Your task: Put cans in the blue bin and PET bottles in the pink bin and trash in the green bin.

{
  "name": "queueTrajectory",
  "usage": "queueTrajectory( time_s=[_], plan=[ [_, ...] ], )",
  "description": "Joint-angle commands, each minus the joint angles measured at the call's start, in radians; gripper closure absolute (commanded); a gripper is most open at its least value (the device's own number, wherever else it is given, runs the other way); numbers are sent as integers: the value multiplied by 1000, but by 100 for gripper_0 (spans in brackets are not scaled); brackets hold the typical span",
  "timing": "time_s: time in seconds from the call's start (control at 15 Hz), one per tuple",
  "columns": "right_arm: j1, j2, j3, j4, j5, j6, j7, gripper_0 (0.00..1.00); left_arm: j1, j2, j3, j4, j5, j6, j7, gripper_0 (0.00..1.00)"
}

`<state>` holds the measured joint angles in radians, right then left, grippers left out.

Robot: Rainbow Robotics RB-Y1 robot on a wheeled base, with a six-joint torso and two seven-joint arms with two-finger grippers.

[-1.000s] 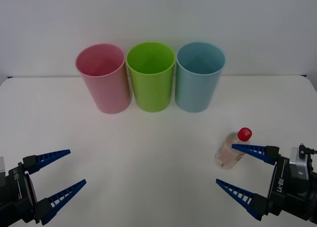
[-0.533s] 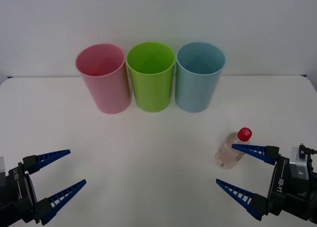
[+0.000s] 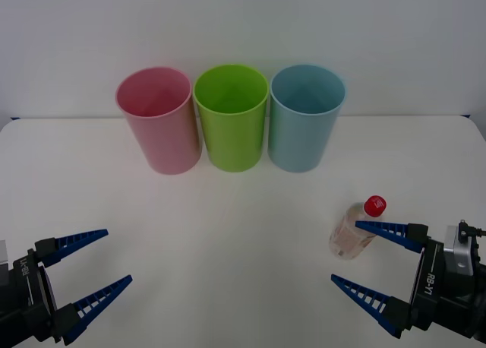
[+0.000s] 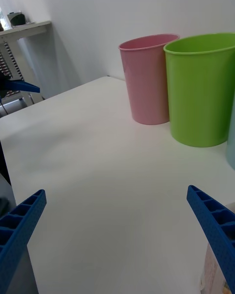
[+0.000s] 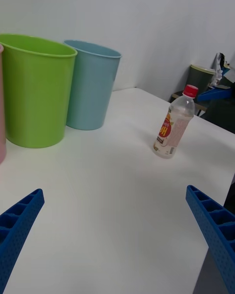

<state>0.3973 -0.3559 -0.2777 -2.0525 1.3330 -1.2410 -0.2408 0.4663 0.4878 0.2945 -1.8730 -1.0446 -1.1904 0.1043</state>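
Observation:
Three bins stand in a row at the back of the table: the pink bin (image 3: 158, 120), the green bin (image 3: 231, 118) and the blue bin (image 3: 305, 118). A clear PET bottle (image 3: 354, 230) with a red cap stands upright at the front right. My right gripper (image 3: 345, 251) is open over the table, and its farther finger overlaps the bottle. I cannot tell if they touch. My left gripper (image 3: 118, 254) is open at the front left, holding nothing. The left wrist view shows the bottle (image 5: 174, 127) beyond the open fingers. I see no cans or trash on the table.
The white table (image 3: 228, 234) spreads between the bins and both grippers. A plain wall rises just behind the bins. In the right wrist view, the pink bin (image 4: 147, 83) and green bin (image 4: 200, 93) stand ahead.

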Motion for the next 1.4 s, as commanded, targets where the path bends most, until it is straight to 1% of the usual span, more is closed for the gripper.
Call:
queueTrajectory(
  time_s=[0.07,0.53,0.6,0.73,0.87,0.93,1.0,1.4],
  plan=[
    [0,0,0,0,0,0,0,0,0,0,0,0,0,0,0,0],
    [6,2,-9,-9,-3,-3,5,0,0,0,0,0,0,0,0,0],
    [18,0,-32,-35,-11,-8,6,0,0,0,0,0,0,0,0,0],
    [74,-12,-48,-80,-46,3,8,0,0,0,0,0,0,0,0,0],
    [126,-29,-64,-92,-86,5,21,0,0,0,0,0,0,0,0,0],
    [138,-32,-74,-92,-92,5,46,0,0,0,0,0,0,0,0,0],
    [149,-32,-89,-81,-98,6,89,0,0,0,0,0,0,0,0,0],
    [150,-32,-141,63,-103,-2,149,0,0,0,0,0,0,0,0,0]
  ],
)
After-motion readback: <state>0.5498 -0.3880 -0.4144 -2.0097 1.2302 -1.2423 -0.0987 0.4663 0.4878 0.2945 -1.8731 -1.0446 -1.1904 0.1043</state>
